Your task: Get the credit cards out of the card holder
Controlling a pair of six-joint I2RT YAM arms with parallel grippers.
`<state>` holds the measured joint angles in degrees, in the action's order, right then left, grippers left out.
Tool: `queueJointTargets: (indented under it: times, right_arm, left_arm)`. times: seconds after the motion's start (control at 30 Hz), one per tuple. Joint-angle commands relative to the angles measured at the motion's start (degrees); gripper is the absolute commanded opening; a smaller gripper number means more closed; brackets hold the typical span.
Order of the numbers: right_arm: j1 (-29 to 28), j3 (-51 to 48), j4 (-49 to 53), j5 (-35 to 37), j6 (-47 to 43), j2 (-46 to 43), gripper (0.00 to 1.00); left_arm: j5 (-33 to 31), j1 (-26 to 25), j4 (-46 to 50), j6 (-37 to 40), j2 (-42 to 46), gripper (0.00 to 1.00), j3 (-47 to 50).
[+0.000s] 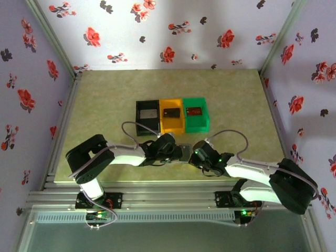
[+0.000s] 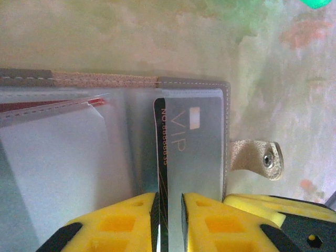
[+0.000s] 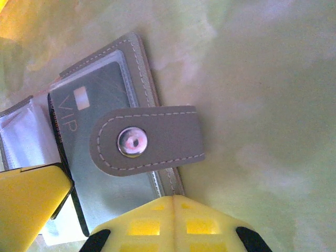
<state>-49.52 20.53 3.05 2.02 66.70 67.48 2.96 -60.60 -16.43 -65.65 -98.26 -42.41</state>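
Left gripper (image 2: 169,223): yellow fingers drawn close with a narrow gap, set astride the dark left edge of the VIP card (image 2: 197,157) at its near end. Pinched or merely straddled, cannot tell from this angle.
Right gripper (image 3: 174,215): fingers nearly shut, most likely pinching the near edge of the card holder (image 3: 139,58). Judged to be pinning it down.
VIP card: grey with a dark edge, in the clear sleeve of the holder's right panel, not yet drawn out.
Card holder: open flat on the desk (image 1: 105,115), between the two grippers and close to the arms' side. Snap strap (image 3: 152,142) lying across the outer edge of the right panel.
Red-brown edge (image 2: 42,105): showing under a clear sleeve on the left panel, probably one more card, though the view there is blurred.
Bins: black bin (image 1: 138,123), orange bin (image 1: 164,126) and green bin (image 1: 205,123) in a row just beyond the holder. One card in each: light grey card (image 1: 148,114), dark card (image 1: 171,113), reddish card (image 1: 193,111).
Done: three cards out and sorted into bins.
Left: the VIP card, then whatever sits behind the red-brown edge.
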Motion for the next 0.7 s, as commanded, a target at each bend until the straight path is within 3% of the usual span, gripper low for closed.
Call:
queueJointTargets:
  times: [0.0, 0.3, 0.67]
  right_arm:
    - [-0.27, -1.73, 2.41, -0.59, 1.05, 0.28, 0.00]
    - [-0.31, -1.73, 2.22, -0.70, 1.15, 0.28, 0.00]
    - [-0.28, -1.81, 1.88, -0.71, 1.32, 0.46, 0.00]
  left_arm:
    - [-0.59, -0.49, -3.23, -0.94, 1.92, 0.21, 1.61]
    - [-0.27, -0.49, -7.77, -1.88, 2.10, 0.17, 3.09]
    - [-1.15, -0.44, -12.28, -3.35, 3.22, 0.00, 5.47]
